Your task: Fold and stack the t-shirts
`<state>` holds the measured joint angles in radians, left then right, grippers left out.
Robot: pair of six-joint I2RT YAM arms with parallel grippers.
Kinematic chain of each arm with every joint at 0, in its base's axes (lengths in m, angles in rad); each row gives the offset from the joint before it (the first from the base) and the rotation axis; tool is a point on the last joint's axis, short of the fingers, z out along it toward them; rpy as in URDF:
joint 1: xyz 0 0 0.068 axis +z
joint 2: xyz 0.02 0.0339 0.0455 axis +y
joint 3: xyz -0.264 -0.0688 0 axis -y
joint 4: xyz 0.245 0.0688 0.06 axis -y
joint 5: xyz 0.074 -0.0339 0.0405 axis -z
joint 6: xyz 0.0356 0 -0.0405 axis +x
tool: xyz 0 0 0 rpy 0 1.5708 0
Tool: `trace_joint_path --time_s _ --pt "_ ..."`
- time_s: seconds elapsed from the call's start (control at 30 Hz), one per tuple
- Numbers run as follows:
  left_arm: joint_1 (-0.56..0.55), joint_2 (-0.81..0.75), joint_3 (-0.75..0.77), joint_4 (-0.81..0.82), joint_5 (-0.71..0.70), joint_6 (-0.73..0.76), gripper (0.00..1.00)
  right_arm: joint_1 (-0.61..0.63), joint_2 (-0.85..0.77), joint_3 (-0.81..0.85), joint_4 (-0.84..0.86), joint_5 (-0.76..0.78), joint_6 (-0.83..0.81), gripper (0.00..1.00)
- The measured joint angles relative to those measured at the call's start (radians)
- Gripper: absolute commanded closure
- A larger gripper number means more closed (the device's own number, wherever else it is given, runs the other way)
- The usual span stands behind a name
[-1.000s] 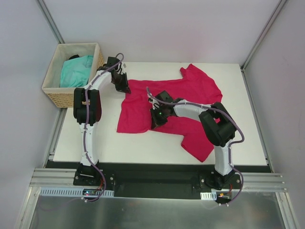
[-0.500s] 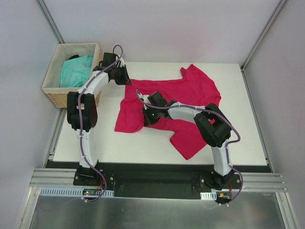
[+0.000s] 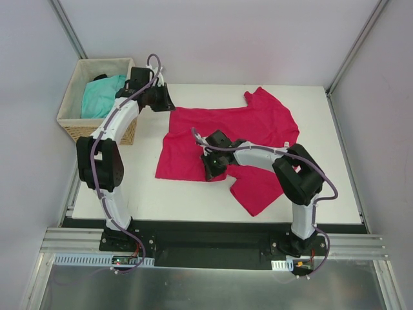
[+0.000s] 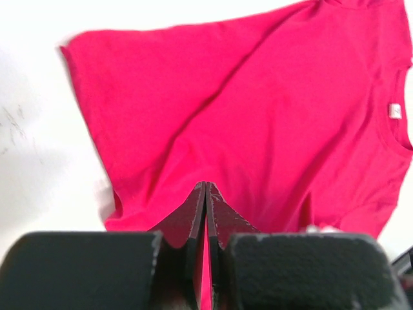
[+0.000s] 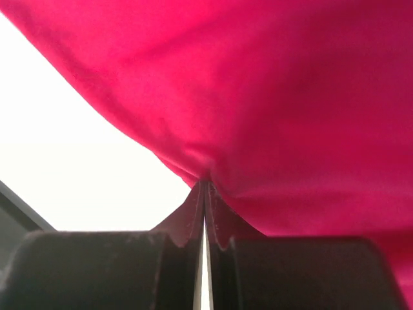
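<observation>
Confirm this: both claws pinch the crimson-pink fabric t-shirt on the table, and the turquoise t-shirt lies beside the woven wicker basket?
No: the turquoise t-shirt lies inside the woven wicker basket, per the top external view. The left gripper and right gripper do pinch the crimson-pink t-shirt.

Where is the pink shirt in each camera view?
Top external: pink shirt spread across the middle of the table.
Left wrist: fills most of the picture, its edge pinched in the left gripper.
Right wrist: covers the upper part, pinched in the right gripper.
Shared landmark: bare white table along the shirt's edge.
</observation>
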<state>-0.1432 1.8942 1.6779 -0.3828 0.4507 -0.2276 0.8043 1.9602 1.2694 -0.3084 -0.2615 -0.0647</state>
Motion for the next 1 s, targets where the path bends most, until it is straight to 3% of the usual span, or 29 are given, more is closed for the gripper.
trace_joint_path --time_s 0.27,0.43,0.6,0.77,0.8,1.0 --pt "-0.002 -0.049 -0.016 -0.018 0.021 0.002 1.0 -0.052 -0.134 -0.193 0.114 0.016 0.092 0.99" --pt "-0.002 -0.049 -0.018 -0.018 0.021 0.011 1.0 -0.077 -0.287 -0.245 -0.041 0.117 0.102 0.99" --pt "-0.001 -0.049 -0.031 -0.017 0.06 -0.007 1.0 -0.108 -0.378 -0.047 -0.262 0.087 0.095 0.99" --pt "-0.009 -0.051 -0.072 -0.018 0.117 -0.075 1.0 -0.183 -0.359 0.327 -0.485 0.048 0.058 0.99" --pt "-0.016 -0.055 -0.09 -0.022 0.119 -0.098 1.0 -0.269 -0.343 0.433 -0.549 0.047 0.053 0.99" --pt "-0.021 -0.058 -0.083 -0.026 0.117 -0.114 1.0 -0.47 -0.268 0.287 -0.541 0.037 0.053 0.99"
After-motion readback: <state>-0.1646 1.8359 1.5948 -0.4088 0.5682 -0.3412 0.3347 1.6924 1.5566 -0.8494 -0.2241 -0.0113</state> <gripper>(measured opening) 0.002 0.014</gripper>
